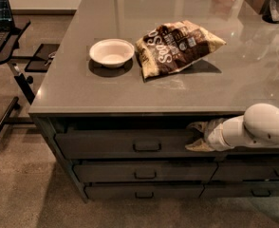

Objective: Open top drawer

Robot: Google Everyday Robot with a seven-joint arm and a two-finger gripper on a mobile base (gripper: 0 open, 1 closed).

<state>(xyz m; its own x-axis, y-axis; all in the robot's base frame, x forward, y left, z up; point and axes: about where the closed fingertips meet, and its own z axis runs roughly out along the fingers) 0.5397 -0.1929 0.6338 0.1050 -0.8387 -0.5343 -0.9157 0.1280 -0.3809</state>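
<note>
Right: counter (pixel 73 94) spans the view, and the top drawer (pixel 106 146) sits directly under its front lip. Chip bag (pixel 177 46) and white bowl (pixel 112 52) are side by side on the counter. My gripper (pixel 198 137) is at the drawer's right end, jaws parted, one above its top edge, holding nothing.

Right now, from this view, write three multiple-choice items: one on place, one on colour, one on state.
1. Where is the gripper? A at the right end of the top drawer; B on the floor; C on the laptop.
2. What colour is the bowl? A red; B white; C green.
3. How is the chip bag? A upright; B lying flat on the countertop; C hanging off the edge.
Answers: 1 A, it is at that drawer front, under the counter edge; 2 B, plainly white; 3 B, flat beside the bowl.
</note>
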